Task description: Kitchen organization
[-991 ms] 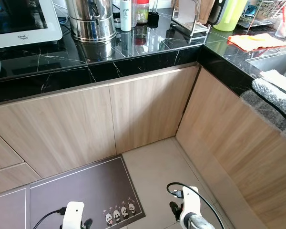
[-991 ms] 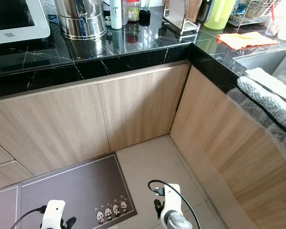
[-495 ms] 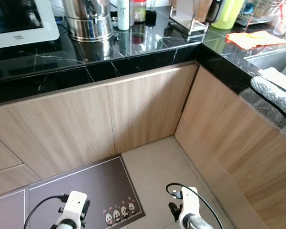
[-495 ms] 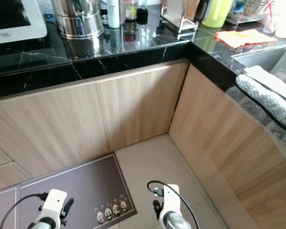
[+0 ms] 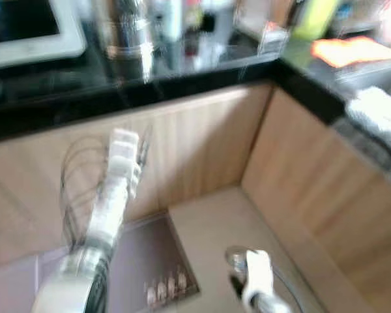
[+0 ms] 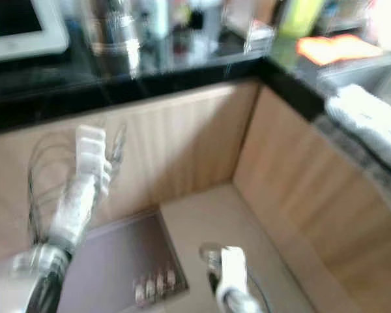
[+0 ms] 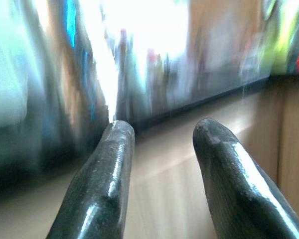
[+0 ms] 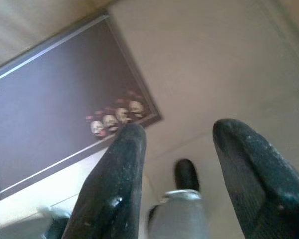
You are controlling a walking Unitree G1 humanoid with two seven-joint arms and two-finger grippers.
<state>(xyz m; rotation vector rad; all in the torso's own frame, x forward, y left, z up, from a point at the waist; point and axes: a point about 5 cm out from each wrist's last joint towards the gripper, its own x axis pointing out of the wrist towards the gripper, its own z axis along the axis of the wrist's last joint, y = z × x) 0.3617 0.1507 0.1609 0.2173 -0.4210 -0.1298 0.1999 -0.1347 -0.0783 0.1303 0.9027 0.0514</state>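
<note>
Left pincer (image 7: 162, 132) parted and empty, before blurred black counter (image 5: 182, 68).

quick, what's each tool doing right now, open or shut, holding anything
Left tool: open, holding nothing, raised in front of the cabinet door below the counter.
Right tool: open, holding nothing, hanging low over the floor tiles beside the mat.

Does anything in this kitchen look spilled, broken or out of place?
Nothing clearly does, though the pictures are blurred. An orange cloth lies crumpled on the black countertop near the corner, and a pale towel hangs over the counter edge. The left pincer is raised, open and empty, before the wooden cabinet doors.
</note>
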